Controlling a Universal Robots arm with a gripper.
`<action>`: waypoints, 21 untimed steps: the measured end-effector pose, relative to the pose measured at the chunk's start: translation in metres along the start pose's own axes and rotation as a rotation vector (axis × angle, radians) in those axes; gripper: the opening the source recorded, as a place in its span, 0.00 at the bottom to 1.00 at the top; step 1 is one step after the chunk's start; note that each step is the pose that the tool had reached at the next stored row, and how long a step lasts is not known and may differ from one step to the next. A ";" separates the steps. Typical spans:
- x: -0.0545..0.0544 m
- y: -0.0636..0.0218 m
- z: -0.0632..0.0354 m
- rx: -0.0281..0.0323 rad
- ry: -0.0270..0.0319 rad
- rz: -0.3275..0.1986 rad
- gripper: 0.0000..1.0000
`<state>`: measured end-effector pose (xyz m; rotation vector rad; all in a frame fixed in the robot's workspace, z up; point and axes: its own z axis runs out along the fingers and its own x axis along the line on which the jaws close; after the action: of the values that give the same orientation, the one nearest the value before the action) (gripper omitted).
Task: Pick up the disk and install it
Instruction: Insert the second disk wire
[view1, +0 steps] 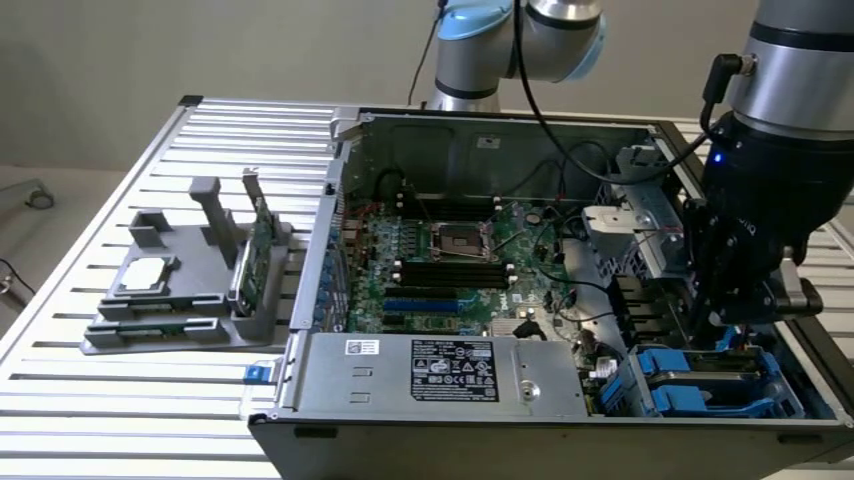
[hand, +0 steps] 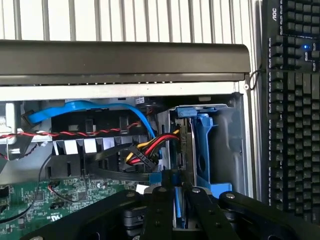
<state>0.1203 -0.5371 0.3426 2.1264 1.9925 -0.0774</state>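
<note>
One black metal claw (hand: 176, 200) pinches narrowly on the edge of the flat grey disk in its bright blue plastic frame (hand: 178, 202), so it can't slip. The disk stands on edge over the blue drive slot (view1: 701, 380) in the open grey computer case (view1: 400, 372), its long side seeming to point down into the slot.

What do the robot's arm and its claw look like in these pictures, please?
The arm is built of brushed silver tubes, with light blue caps at the joints farther back. A black cable runs down it. The wrist housing is black and carries a small blue light. The claw is matte black, made of flat linked bars joined by round silver pins.
</note>
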 end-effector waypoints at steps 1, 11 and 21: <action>-0.001 0.0000 0.0004 -0.0075 0.0033 0.002 0.17; -0.013 -0.0041 0.0064 -0.0506 0.0194 0.013 0.17; -0.013 -0.0072 0.0089 -0.0827 0.0362 0.019 0.17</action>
<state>0.1133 -0.5514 0.3355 2.1087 1.9599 0.0461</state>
